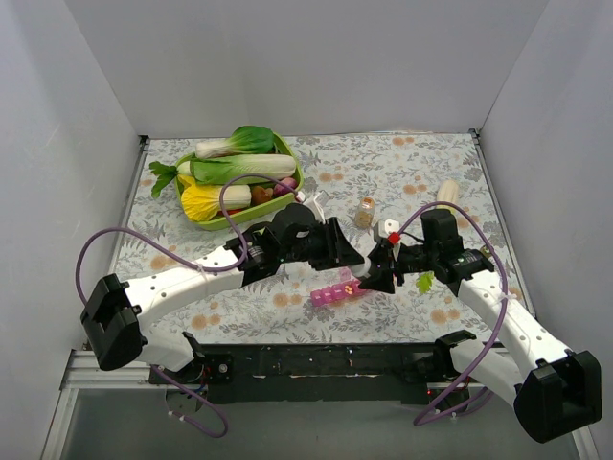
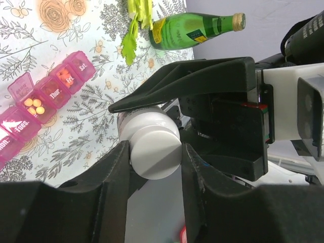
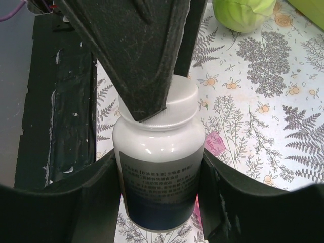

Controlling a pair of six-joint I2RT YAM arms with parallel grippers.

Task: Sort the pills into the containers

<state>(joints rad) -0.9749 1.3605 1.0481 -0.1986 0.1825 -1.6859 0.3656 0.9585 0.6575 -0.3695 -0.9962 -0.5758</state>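
Note:
A white pill bottle (image 3: 159, 167) with a dark label is held between both arms above the table. My right gripper (image 3: 159, 185) is shut on the bottle's body. My left gripper (image 2: 155, 164) is shut on its white cap (image 2: 155, 147). In the top view the two grippers (image 1: 351, 257) (image 1: 380, 271) meet just above the pink pill organiser (image 1: 335, 290). The organiser (image 2: 48, 93) lies with one lid open. Small orange pills (image 2: 34, 106) sit in two of its compartments. Only a corner of it (image 3: 215, 143) shows in the right wrist view.
A green tray (image 1: 292, 187) of vegetables stands at the back left. A small clear jar (image 1: 364, 213) and a beige object (image 1: 447, 195) are behind the grippers. A green bottle (image 2: 195, 29) lies near a leafy sprig (image 1: 424, 282). The dark table rail (image 1: 316, 359) runs along the front.

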